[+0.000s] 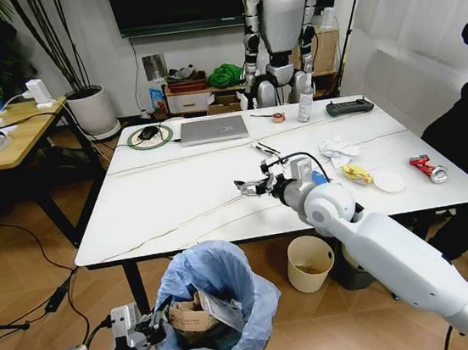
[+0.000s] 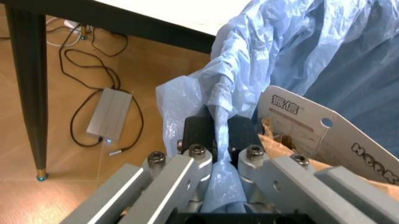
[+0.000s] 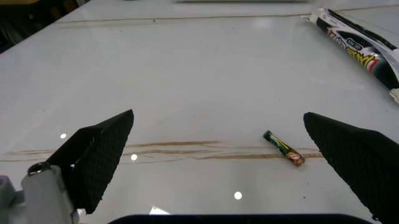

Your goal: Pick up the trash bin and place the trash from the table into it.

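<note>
Trash bin point(image 1: 219, 313) rim pinched by left gripper point(image 1: 154, 326), base hidden

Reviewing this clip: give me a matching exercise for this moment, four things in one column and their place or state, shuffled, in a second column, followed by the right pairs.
Things:
1. left gripper
2. right gripper
3. flattened cardboard box
4. red drink can

Places or states:
A. lying on the table near its right end
B. inside the trash bin
C. open above the white tabletop
D. clamped on the bin's blue bag rim

Pairs: 1-D, 2-C, 3-B, 4-A
</note>
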### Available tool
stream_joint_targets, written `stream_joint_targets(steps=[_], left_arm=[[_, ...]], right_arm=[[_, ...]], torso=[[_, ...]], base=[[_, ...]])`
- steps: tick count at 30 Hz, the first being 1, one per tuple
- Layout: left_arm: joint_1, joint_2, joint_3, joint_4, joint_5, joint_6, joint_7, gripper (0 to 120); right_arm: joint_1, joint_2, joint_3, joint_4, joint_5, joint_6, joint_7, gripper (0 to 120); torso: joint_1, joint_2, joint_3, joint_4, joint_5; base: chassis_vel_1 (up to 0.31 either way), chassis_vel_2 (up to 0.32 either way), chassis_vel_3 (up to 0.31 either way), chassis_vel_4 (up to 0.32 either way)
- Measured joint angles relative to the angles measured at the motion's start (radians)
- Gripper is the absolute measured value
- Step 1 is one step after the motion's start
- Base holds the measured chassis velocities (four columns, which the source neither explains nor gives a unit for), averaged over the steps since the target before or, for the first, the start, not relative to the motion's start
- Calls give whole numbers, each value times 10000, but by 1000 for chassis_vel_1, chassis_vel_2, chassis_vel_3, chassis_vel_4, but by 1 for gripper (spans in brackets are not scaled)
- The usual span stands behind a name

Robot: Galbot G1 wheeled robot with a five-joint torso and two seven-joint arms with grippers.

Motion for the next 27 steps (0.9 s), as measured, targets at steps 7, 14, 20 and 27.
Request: stream_joint_targets(steps=[7, 14, 20, 27], left_arm=[[-38, -2, 11, 30, -16, -5, -3, 0], [-44, 28, -46, 41, -86, -15, -12, 0], [-50, 39, -74, 44, -130, -23, -14, 0], [-70, 59, -74, 56, -159, -28, -13, 0]], right_arm=[[116, 270, 34, -969, -712, 124, -608, 100], [265, 655, -170, -1480, -1014, 201, -726, 97], [374, 675, -271, -1709, -1117, 302, -836, 92], [433, 590, -244, -1900, -1213, 342, -882, 91]], torso=[[0, 0, 0, 1, 1], [-2, 0, -1, 3, 1], [-2, 0, -1, 1, 1], [-2, 0, -1, 1, 1]], base=[[0, 0, 0, 0], [0, 0, 0, 0], [0, 0, 0, 0], [0, 0, 0, 0]])
